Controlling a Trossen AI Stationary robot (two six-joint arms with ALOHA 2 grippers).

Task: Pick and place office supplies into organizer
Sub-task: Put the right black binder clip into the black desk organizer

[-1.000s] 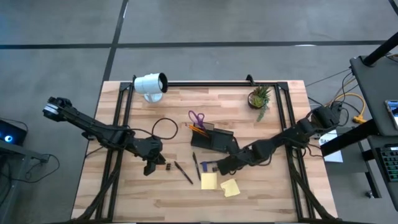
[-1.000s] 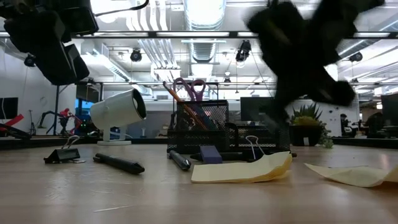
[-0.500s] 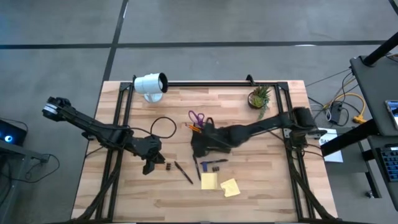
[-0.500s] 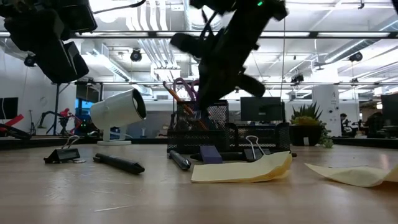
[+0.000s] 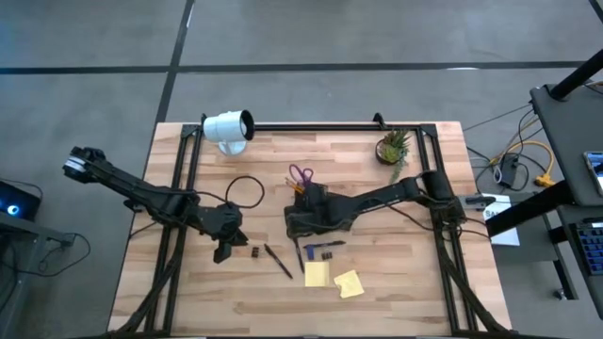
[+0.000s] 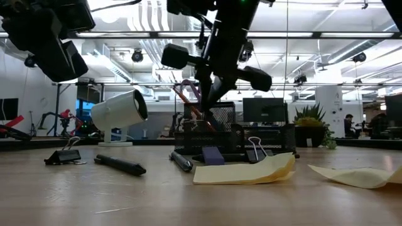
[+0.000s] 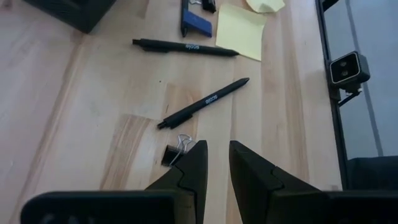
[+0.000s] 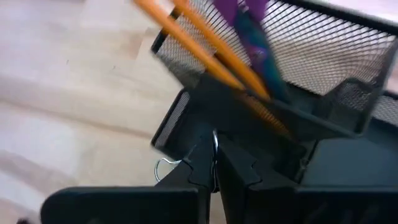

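Note:
The black mesh organizer [image 6: 251, 135] stands mid-table with purple scissors [image 8: 249, 31] and orange pencils [image 8: 205, 43] leaning in its tall cup. My right gripper [image 8: 214, 165] hovers right over the organizer [image 8: 348, 93], pointing down, shut on a small binder clip. My left gripper [image 7: 217, 168] hangs above the table left of the organizer, slightly open, beside a black binder clip [image 7: 177, 151]. Three dark pens [image 5: 278, 261] [image 5: 299, 252], two yellow sticky pads [image 5: 317, 273] [image 5: 349, 283] and another clip [image 6: 254, 150] lie flat on the table. My right gripper pinches a binder clip between its two fingertips from above; a thin silver wire [image 8: 214, 142] shows in the slit between them and a wire loop [image 8: 163, 167] sticks out beside one finger. The clip is lifted clear, over the organizer's low compartment.
A white cylindrical lamp [image 5: 229, 127] lies at the far left of the table, and a small potted plant [image 5: 393, 148] stands far right. A black cable loop [image 5: 247, 193] lies left of the organizer. A small blue item [image 7: 196, 22] sits by the pens.
My right gripper has swung from above the sticky pads toward the far-left, ending over the organizer and pointing down into it. The left arm has kept still, and the items on the table have not shifted.

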